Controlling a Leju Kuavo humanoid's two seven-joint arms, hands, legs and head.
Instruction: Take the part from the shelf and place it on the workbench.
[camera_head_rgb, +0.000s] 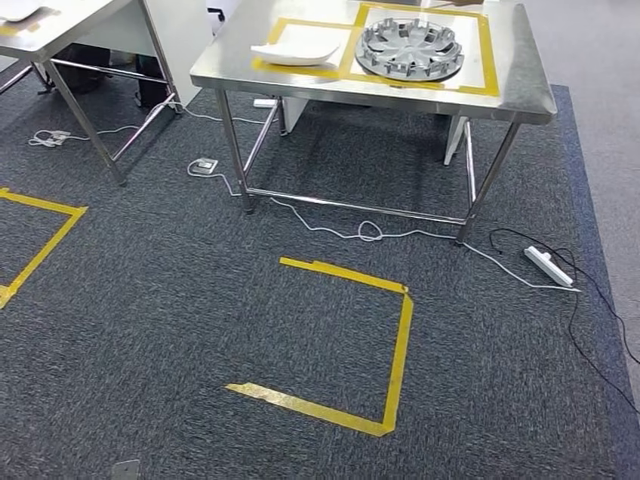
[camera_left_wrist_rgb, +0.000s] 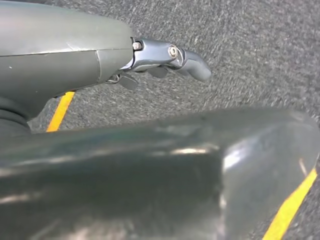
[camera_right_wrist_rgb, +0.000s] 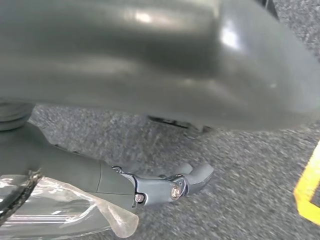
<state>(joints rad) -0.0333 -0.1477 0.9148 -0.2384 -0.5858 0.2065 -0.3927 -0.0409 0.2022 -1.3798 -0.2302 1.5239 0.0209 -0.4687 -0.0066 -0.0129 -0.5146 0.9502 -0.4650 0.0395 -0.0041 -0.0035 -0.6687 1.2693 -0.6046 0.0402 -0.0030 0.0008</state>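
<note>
Round grey part (camera_head_rgb: 410, 49) flat on workbench (camera_head_rgb: 528, 80)

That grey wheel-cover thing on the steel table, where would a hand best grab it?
Probably at the outer rim on the near edge. The wheel cover lies flat on the workbench, close to the side facing the robot, so its rim is the nearest part; the open slots between spokes may offer finger room. Both hands, left and right, hang empty.

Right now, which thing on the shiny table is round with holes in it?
The grey wheel cover, lying flat in the right-hand yellow-taped square. The white part beside it, in the left square, is plain, smooth and not round.
</note>
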